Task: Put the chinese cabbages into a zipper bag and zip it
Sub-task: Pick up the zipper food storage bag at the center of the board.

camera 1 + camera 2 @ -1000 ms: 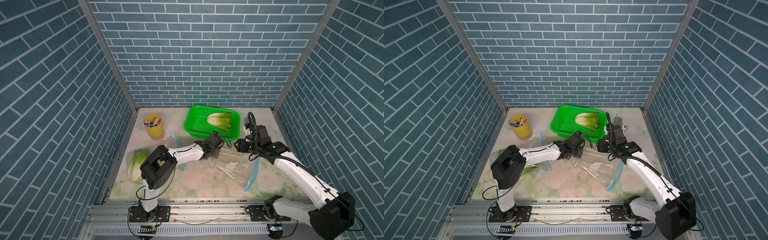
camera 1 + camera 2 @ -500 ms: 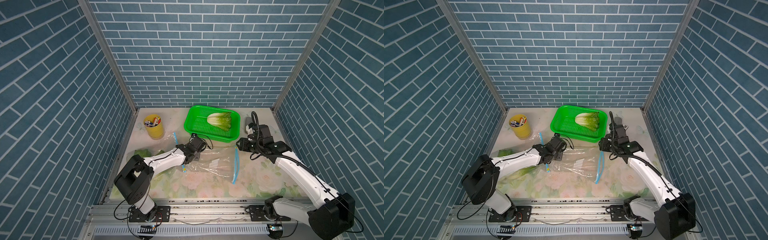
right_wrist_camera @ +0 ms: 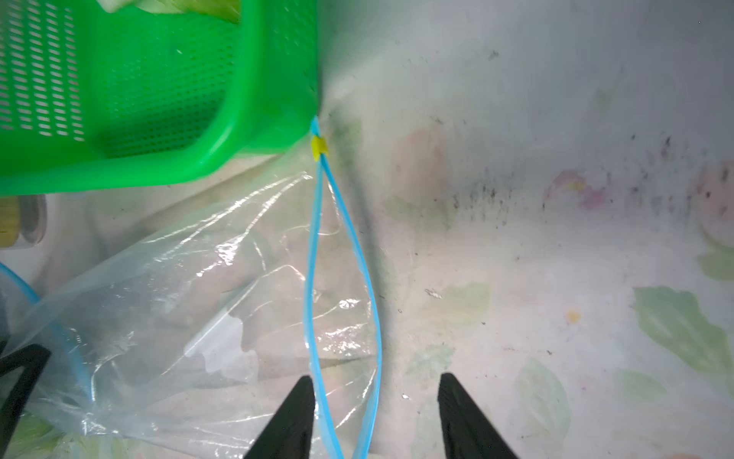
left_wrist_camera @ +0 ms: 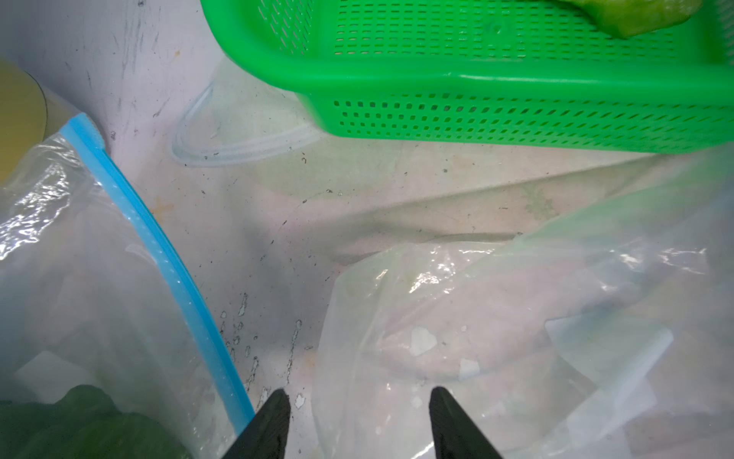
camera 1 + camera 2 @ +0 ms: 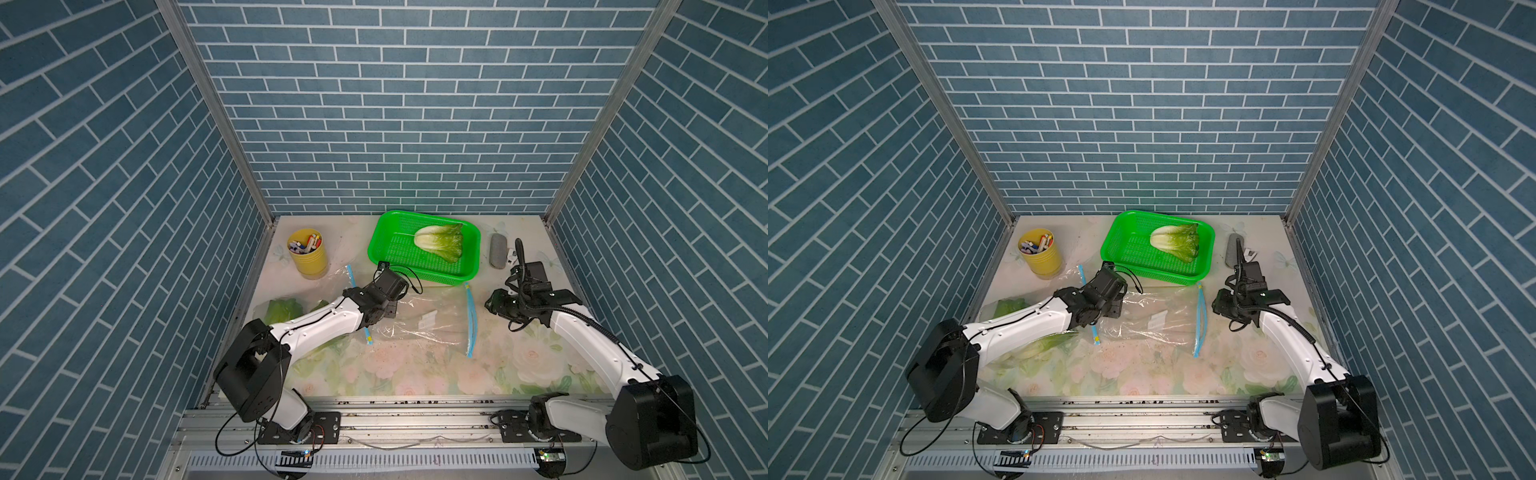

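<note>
One chinese cabbage point(image 5: 440, 241) point(image 5: 1177, 241) lies in the green basket. More cabbage leaves point(image 5: 282, 309) point(image 4: 87, 421) show inside a clear bag on the left, partly hidden under my left arm. An empty clear zipper bag point(image 5: 432, 320) point(image 5: 1158, 320) lies flat mid-table, its blue zipper point(image 3: 313, 258) parted and facing right. My left gripper point(image 5: 390, 309) point(image 4: 357, 397) is open over that bag's left corner, holding nothing. My right gripper point(image 5: 492, 305) point(image 3: 377, 379) is open just right of the bag's mouth, with the blue zipper strips lying below and left of its raised fingers.
The green basket point(image 5: 382, 253) stands at the back, touching the empty bag's far edge. A yellow cup of pens point(image 5: 307, 253) stands back left, and a grey oblong object point(image 5: 496, 251) lies back right. Brick-patterned walls close in three sides.
The empty bag has slid left and settled flat on the table. My left gripper moved left with it and its jaws have spread apart. The right gripper shifted slightly right.
</note>
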Robot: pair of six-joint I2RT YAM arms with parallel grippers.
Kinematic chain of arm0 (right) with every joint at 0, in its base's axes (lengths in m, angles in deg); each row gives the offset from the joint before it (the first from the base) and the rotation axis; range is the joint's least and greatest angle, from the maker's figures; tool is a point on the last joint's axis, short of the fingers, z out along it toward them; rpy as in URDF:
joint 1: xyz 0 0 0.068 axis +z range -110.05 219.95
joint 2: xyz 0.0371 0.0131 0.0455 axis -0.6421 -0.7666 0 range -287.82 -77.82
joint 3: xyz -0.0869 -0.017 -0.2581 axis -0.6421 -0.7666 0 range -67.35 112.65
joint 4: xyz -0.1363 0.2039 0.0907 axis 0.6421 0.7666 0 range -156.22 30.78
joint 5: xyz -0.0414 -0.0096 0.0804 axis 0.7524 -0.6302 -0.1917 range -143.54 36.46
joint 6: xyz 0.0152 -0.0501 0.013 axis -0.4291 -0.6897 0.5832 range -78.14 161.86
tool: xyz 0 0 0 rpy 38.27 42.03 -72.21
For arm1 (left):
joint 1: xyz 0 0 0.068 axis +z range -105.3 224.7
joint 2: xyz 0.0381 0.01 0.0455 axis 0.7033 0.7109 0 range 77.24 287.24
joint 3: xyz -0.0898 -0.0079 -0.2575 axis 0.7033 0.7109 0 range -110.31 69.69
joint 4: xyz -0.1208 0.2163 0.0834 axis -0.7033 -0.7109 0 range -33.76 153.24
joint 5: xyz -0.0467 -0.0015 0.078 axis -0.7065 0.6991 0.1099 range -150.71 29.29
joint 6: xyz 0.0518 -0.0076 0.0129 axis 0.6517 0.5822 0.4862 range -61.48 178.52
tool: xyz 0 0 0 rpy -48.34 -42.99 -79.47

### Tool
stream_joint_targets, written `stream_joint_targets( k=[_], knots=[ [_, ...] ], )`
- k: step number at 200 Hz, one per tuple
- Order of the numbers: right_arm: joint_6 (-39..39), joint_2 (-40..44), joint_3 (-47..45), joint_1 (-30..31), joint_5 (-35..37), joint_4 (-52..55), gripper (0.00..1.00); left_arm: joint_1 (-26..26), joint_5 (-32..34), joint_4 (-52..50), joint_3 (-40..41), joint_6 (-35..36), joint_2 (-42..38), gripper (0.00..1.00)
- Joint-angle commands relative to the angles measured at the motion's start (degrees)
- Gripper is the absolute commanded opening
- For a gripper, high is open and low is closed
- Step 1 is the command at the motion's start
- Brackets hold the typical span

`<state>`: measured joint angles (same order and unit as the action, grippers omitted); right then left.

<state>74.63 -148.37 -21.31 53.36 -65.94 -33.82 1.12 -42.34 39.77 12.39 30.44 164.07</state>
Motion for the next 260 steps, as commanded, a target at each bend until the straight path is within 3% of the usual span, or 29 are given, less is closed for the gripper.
stream_joint_targets(
  k=[1, 78, 159, 183, 229, 260],
  knots=[
    [2.73, -2.33, -1.74, -0.66, -3.58, -3.28, 0.50, -0.76, 0.29, -1.72, -1.25, -0.40, -1.04, 0.60],
    [3.88, -11.19, -4.91, -1.01, -9.86, -12.02, 0.44, -2.73, -2.18, 1.04, -1.75, -0.33, 0.62, 0.60],
    [2.90, -16.71, -5.69, -1.13, -9.65, -15.85, 0.36, -2.75, 0.26, -0.22, -1.74, -0.29, 0.26, 0.62],
    [2.91, -17.17, -5.68, -1.13, -9.90, -16.38, 0.30, -2.75, 0.27, -0.39, -1.70, -0.51, 0.27, 0.62],
    [2.48, -15.17, -6.09, -1.12, -10.17, -16.57, 0.09, -2.75, 0.65, -0.27, -1.41, -0.65, -0.08, 0.62],
    [1.56, -11.97, -5.49, -1.06, -10.87, -15.09, 0.01, -2.75, 1.60, -0.82, -1.15, -0.75, -1.08, 0.63]
  ],
)
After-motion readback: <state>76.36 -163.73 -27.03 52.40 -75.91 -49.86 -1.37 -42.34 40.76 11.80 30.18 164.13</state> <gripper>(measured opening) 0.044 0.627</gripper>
